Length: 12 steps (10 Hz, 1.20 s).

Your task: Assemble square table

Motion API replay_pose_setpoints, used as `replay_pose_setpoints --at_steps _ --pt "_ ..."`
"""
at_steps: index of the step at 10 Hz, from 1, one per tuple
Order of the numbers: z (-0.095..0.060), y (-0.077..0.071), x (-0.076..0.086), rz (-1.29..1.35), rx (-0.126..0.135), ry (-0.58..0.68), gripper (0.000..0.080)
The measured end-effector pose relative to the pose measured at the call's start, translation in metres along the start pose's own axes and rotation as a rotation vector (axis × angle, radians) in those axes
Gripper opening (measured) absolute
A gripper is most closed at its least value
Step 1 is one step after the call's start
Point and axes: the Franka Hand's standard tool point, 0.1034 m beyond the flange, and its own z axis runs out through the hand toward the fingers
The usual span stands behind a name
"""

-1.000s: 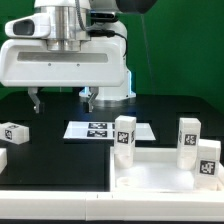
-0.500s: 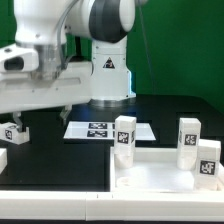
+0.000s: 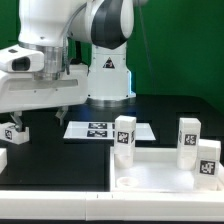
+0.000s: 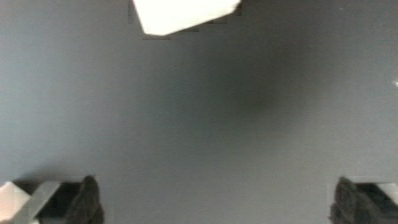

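The white square table top (image 3: 160, 176) lies at the exterior view's right front. Three tagged legs stand upright at its corners (image 3: 124, 139), (image 3: 189, 134), (image 3: 208, 159). A loose tagged leg (image 3: 9, 133) lies on the black table at the exterior view's left. My gripper (image 3: 40, 119) hangs open and empty just above the table, with one finger right beside that leg. In the wrist view the gripper (image 4: 217, 202) is wide open over bare black table. A white part (image 4: 183, 14) shows at the frame edge, apart from the fingers (image 4: 71, 200).
The marker board (image 3: 98, 129) lies flat in the middle, behind the table top. Another white piece (image 3: 2, 158) shows at the exterior view's left edge. The arm's base (image 3: 108, 70) stands at the back, against a green backdrop.
The arm has swung to the exterior view's left, bringing the gripper over to the loose leg. In the last half second it has barely moved.
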Motion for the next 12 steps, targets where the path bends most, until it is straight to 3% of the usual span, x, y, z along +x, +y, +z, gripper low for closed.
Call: replay_pose_setpoints --at_steps 1,3,5,6,7,9,10,11,12 --pt "0.012 0.002 -0.011 0.020 -0.012 -0.029 0.0649" --pt "0.027 -0.009 -0.015 0.107 0.020 -0.176 0.0649" --pt "0.012 -0.026 0.012 0.216 0.031 -0.339 0.0649" --pt "0.011 -0.030 0.013 0.209 0.038 -0.385 0.0649" --pt "0.011 -0.031 0.008 0.209 0.070 -0.471 0.0649" --pt "-0.006 -0.013 -0.006 0.184 0.128 -0.616 0.0649" --pt "-0.023 0.004 -0.020 0.171 0.154 -0.707 0.0649" --pt "-0.027 0.014 -0.027 0.160 0.147 -0.752 0.0649" --pt "-0.025 0.009 -0.030 0.202 0.149 -0.807 0.0649"
